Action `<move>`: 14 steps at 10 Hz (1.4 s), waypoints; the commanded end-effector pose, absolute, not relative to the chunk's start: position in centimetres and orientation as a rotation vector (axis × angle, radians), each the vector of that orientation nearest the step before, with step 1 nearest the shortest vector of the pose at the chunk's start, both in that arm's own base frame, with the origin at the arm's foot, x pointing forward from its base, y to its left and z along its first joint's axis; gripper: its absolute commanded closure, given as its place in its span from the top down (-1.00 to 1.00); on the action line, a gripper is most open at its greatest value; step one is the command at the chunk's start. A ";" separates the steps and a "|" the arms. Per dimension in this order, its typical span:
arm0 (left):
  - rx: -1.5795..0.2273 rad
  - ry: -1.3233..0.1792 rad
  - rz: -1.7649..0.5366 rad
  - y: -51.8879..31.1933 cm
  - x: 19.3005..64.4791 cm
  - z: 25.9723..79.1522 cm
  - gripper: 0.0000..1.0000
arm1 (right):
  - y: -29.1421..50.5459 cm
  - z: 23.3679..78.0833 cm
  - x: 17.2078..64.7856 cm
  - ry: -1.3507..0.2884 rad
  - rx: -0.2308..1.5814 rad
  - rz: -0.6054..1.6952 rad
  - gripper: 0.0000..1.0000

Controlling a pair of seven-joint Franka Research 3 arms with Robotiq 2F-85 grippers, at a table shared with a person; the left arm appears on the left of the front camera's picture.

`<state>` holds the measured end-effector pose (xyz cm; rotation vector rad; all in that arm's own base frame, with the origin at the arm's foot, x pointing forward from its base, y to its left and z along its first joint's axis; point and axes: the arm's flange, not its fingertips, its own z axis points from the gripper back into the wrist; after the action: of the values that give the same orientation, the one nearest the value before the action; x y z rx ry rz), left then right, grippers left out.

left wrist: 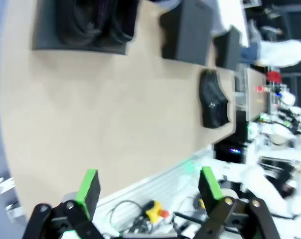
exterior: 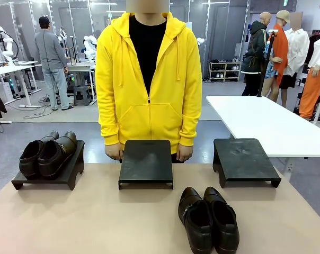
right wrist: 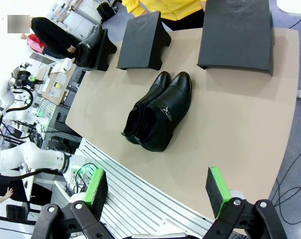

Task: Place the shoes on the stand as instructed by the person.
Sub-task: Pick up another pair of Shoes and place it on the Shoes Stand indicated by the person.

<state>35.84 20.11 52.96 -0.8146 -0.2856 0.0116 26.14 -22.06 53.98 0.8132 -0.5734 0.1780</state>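
Hiding partly behind mid stand (exterior: 146, 161), person's hands (exterior: 184, 153), L wrist view blurry, L fingers (left wrist: 88, 191), R fingers (right wrist: 96, 193) spread, empty

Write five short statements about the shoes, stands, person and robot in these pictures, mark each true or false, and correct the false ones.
1. One pair of shoes sits on the left stand. True.
2. The middle stand holds shoes. False: it is bare; the second pair lies on the table, on the robot's side of the stands.
3. The person stands directly behind the middle stand. True.
4. The robot's right fingers clamp a shoe. False: the right gripper has its fingers apart and holds nothing.
5. The right stand is bare. True.
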 end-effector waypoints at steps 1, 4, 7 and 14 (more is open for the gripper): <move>-1.012 -0.333 -0.028 22.6 35.7 51.6 1.00 | -22.1 54.0 26.0 -0.584 0.818 0.187 1.00; -1.246 -0.354 -0.038 26.5 35.4 44.9 1.00 | -22.1 54.0 26.0 -0.584 0.818 0.187 1.00; -1.431 -0.348 -0.011 29.7 34.9 40.6 1.00 | -22.1 54.0 26.0 -0.584 0.818 0.187 1.00; -1.419 -0.320 0.014 29.5 34.9 38.0 1.00 | -22.1 54.0 26.0 -0.584 0.818 0.187 1.00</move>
<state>35.30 29.72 37.81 -1.4215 -0.3201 0.0131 26.13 -22.09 53.98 0.8129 -0.5737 0.1770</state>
